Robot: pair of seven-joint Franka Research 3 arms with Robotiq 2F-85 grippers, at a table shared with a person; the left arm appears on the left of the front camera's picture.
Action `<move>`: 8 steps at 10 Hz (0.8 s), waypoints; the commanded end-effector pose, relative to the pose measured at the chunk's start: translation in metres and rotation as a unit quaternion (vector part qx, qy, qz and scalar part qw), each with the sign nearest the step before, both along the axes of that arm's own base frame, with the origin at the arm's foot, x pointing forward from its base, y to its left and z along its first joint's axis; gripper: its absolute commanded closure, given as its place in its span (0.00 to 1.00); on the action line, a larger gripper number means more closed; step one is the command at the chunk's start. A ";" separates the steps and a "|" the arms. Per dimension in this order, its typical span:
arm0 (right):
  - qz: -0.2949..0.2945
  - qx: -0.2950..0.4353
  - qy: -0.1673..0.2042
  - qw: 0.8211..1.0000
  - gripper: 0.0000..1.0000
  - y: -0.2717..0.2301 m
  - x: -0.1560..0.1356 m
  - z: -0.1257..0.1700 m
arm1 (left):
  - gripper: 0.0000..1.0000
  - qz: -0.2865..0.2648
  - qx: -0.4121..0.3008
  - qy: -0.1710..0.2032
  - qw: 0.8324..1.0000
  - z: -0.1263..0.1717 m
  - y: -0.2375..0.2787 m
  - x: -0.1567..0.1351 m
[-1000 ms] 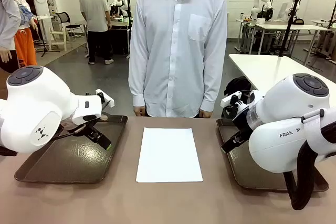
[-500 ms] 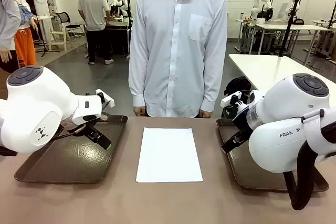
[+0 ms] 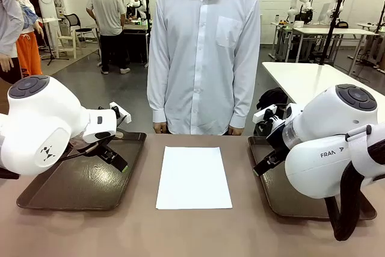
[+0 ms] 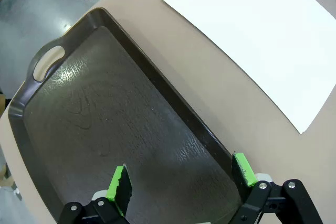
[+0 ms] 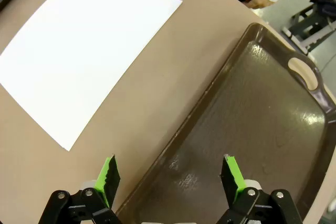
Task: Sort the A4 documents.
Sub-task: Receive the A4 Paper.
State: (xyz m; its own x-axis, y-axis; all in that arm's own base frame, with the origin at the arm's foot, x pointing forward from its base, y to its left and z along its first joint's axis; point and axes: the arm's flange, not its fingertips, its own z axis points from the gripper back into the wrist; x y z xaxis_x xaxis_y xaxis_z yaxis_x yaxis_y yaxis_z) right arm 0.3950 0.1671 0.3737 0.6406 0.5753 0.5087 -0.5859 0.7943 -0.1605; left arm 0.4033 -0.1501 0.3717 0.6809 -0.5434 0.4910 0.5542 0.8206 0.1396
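Observation:
The A4 documents [image 3: 194, 177] lie flat and white in the middle of the brown table, between two dark brown trays; how many sheets there are I cannot tell. My left gripper [image 3: 115, 158] hovers open over the left tray [image 3: 72, 188], nothing between its green pads [image 4: 119, 183]. In the left wrist view the documents [image 4: 262, 35] lie beyond the tray's rim [image 4: 173, 103]. My right gripper [image 3: 263, 165] hangs open over the right tray [image 3: 283, 200]. In the right wrist view its empty gripper [image 5: 169, 174] straddles the tray's edge [image 5: 210, 103], the documents [image 5: 79, 51] to the left.
A person in a white shirt [image 3: 204, 52] stands at the far edge, hands [image 3: 160, 127] hanging at table height. Both trays have bare floors. Open tabletop [image 3: 192, 233] lies in front of the documents. Other tables and people are farther back.

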 end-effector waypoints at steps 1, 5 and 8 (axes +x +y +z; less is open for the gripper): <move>0.000 0.000 0.000 1.000 0.00 0.000 0.000 0.000 | 0.00 0.000 0.000 0.000 1.000 0.000 0.000 0.000; 0.000 0.000 0.000 1.000 0.00 0.000 0.000 0.000 | 0.00 0.000 0.000 0.000 1.000 0.000 0.000 0.000; 0.032 0.027 0.009 0.999 0.00 -0.011 -0.009 0.013 | 0.00 -0.035 -0.020 0.014 0.999 0.004 0.010 -0.004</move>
